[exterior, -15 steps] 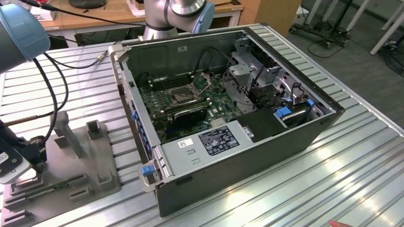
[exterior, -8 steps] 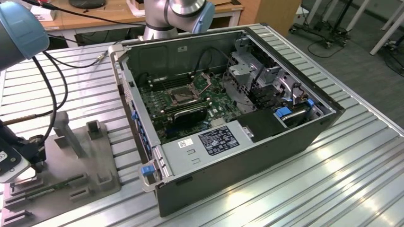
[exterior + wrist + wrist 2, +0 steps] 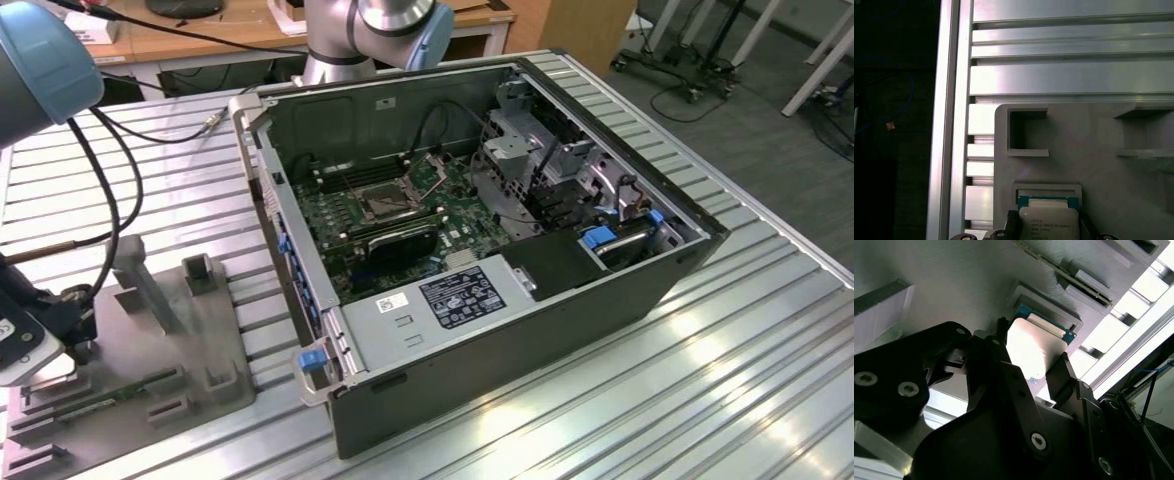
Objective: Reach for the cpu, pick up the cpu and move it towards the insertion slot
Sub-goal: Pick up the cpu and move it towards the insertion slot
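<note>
Gripper (image 3: 1030,351) straddles the cpu (image 3: 1048,224) at the tray (image 3: 1094,150); it has hold. In the exterior view the slot (image 3: 387,204) lies toward 2 o'clock from it.

Silver, grey and green
The cpu (image 3: 1048,225) is seen silvery-white with a teal rim, the tray (image 3: 1094,150) plain grey, the circuit board (image 3: 327,215) green, the table (image 3: 747,360) ribbed silver.

In the exterior view the slatted metal table (image 3: 747,350) is lit evenly from above and streaked with white glare, while the inside of the computer case (image 3: 387,110) is left in soft shade. In the second wrist view the face of the cpu (image 3: 1031,347) is washed out by glare; in the first wrist view bright rails (image 3: 1069,75) are set against a background lost in darkness.
</note>
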Motion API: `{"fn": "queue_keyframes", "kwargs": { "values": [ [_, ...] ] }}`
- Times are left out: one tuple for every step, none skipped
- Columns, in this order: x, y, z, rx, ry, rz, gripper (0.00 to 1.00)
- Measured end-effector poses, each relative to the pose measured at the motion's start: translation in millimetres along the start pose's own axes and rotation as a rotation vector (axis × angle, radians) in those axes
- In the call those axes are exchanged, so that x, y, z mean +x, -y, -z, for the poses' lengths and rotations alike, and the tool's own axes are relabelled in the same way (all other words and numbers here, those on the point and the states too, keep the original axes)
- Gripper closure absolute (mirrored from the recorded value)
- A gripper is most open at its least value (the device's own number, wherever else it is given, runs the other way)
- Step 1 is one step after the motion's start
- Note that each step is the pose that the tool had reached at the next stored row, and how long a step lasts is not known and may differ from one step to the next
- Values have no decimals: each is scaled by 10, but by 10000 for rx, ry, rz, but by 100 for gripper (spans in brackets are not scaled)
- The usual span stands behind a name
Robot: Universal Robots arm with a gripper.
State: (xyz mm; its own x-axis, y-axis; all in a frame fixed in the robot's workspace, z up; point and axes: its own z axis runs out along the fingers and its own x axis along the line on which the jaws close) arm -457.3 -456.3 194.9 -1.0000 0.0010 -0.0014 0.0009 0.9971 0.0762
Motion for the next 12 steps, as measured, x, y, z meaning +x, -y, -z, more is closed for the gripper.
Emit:
{"fn": "queue_keyframes", "kwargs": {
  "values": [
    [0, 0, 1, 0, 0, 1, 45],
    [0, 0, 2, -1, 0, 0, 45],
    [0, 0, 3, 0, 0, 0, 45],
    [0, 0, 4, -1, 0, 0, 45],
    [0, 0, 6, 0, 0, 1, 45],
    [0, -1, 9, 0, -1, 0, 45],
    [0, -1, 11, 0, -1, 0, 45],
    [0, -1, 12, 0, 0, 0, 45],
    [0, -1, 14, 0, 0, 0, 45],
    [0, -1, 16, -1, 1, 0, 45],
    [0, -1, 18, -1, 0, 0, 45],
    [0, -1, 21, 0, -1, 0, 45]
  ]
}}
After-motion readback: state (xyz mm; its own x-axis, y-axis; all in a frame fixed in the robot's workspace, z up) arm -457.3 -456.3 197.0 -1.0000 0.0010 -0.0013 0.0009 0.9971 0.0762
